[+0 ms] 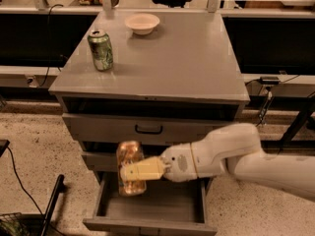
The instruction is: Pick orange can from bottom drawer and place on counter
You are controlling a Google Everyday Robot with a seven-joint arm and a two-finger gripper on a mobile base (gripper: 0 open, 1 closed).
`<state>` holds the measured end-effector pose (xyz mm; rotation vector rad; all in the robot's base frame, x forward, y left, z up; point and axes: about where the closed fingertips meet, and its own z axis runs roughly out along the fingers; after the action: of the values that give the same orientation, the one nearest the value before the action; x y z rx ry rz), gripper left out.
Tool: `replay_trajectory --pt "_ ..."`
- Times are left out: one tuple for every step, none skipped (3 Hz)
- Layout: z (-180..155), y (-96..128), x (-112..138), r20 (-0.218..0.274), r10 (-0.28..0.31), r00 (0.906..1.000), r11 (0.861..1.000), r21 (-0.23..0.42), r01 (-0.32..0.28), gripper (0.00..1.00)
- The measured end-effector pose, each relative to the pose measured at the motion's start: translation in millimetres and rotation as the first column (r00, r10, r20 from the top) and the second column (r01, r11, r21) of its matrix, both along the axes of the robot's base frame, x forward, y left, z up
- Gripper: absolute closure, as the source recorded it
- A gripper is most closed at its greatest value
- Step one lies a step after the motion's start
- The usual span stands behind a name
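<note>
The orange can point(130, 156) is upright in my gripper point(132, 172), lifted above the open bottom drawer point(152, 211) and in front of the middle drawer's face. The cream fingers point(142, 169) are shut around the can's middle. My white arm point(236, 154) reaches in from the right. The grey counter point(182, 58) lies above, at the top of the cabinet.
A green can point(100, 49) stands at the counter's left. A white bowl point(142, 22) sits at its back middle. The upper drawer has a black handle point(148, 130). A black pole point(51, 205) lies on the speckled floor at the left.
</note>
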<state>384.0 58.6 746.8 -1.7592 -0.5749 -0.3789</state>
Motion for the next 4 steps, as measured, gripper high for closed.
replay_trajectory --pt "81.1 9.9 18.3 0.059 -0.087 0.9945 0.995 -0.036 0.089 1.0" --pt "118.9 14.1 9.0 0.07 -0.121 0.9902 0.991 -0.047 0.124 1.0" --pt "120.3 12.3 11.5 0.069 -0.124 0.9899 0.991 -0.045 0.127 1.0" --pt "129.3 0.1 28.6 0.063 -0.144 0.9875 0.989 -0.031 0.146 1.0"
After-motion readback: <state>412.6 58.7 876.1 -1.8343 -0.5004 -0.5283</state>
